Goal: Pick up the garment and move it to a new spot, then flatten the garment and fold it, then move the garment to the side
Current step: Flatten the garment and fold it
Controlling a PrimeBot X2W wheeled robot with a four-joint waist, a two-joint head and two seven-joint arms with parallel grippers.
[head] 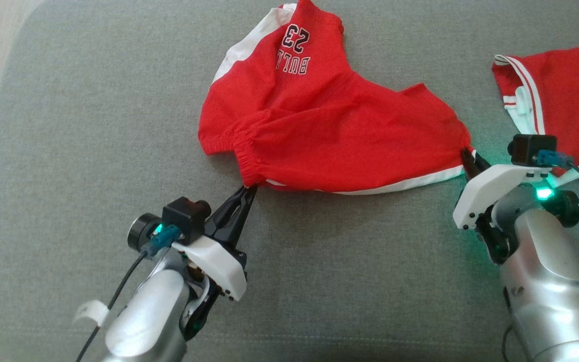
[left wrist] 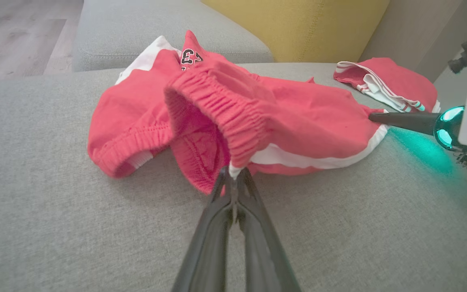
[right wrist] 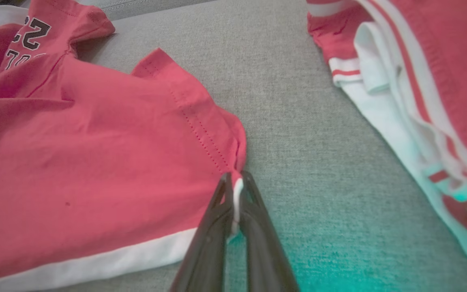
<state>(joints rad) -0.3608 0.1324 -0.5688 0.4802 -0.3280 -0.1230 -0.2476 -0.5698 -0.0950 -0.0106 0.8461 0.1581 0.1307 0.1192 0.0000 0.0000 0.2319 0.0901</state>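
Two holds on the red basketball shorts (head: pixel 329 130) lying on the grey sofa cushion (head: pixel 93 151): my left gripper (head: pixel 249 192) clamps the elastic waistband (left wrist: pixel 233 117), my right gripper (head: pixel 467 156) a hem corner (right wrist: pixel 227 158). Limp, light cloth, probably; seams hold best.

Wide bare stretch of grey fabric cushion (head: pixel 68 151) left of the crumpled red shorts with white side stripe (head: pixel 329 125), free to pass. Near side also bare, between the left end effector (head: pixel 251 191) and right end effector (head: pixel 466 152), both clamped on the shorts' near edge. Narrow bare gap between the shorts and the red-and-white second garment (head: pixel 561 85), which lies just beside the right end effector, crowding its right. Yellow upholstered backrest (left wrist: pixel 298 28) stands beyond the far side.
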